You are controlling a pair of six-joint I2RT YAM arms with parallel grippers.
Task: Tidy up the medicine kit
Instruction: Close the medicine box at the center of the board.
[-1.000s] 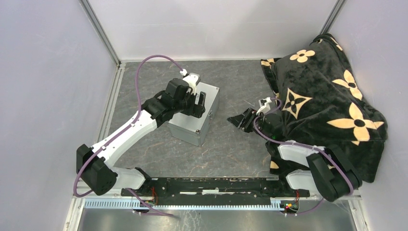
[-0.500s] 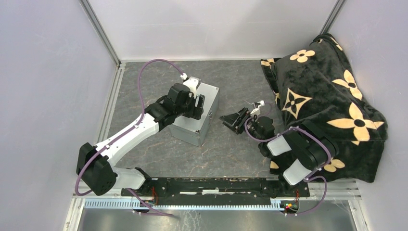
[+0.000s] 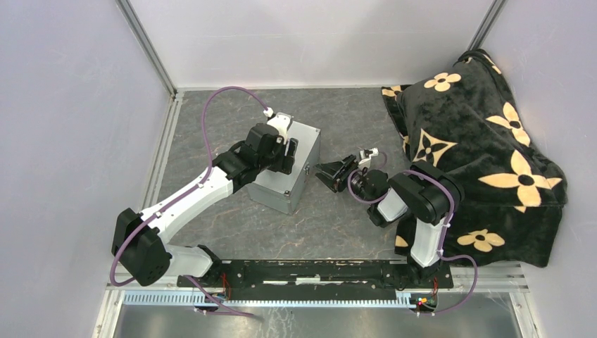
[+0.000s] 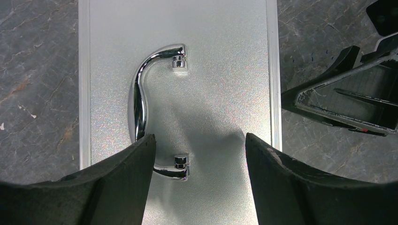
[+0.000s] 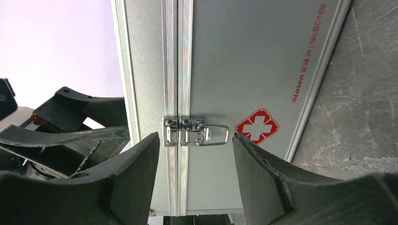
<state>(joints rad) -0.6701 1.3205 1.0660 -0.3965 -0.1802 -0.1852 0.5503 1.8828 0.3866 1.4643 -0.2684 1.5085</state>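
Note:
The medicine kit (image 3: 276, 189), a silver-grey metal case, lies shut on the dark stone table left of centre. My left gripper (image 3: 290, 155) hovers over its lid, open. In the left wrist view the left gripper (image 4: 199, 138) straddles the near foot of the chrome lid handle (image 4: 139, 105) without touching it. My right gripper (image 3: 322, 172) is open and points at the case's front side. In the right wrist view the right gripper (image 5: 195, 138) frames the closed front latch (image 5: 195, 131), with a red cross sticker (image 5: 256, 125) beside it. Nothing is held.
A black blanket with beige flowers (image 3: 486, 141) is heaped over something bulky at the right, hiding what is under it. White walls with metal corner posts close off the back and sides. The right arm's elbow stands just in front of the blanket.
The right arm has swung left from the blanket's edge toward the case's front, and its elbow has folded in. Both grippers have narrowed slightly. The left gripper stays over the lid.

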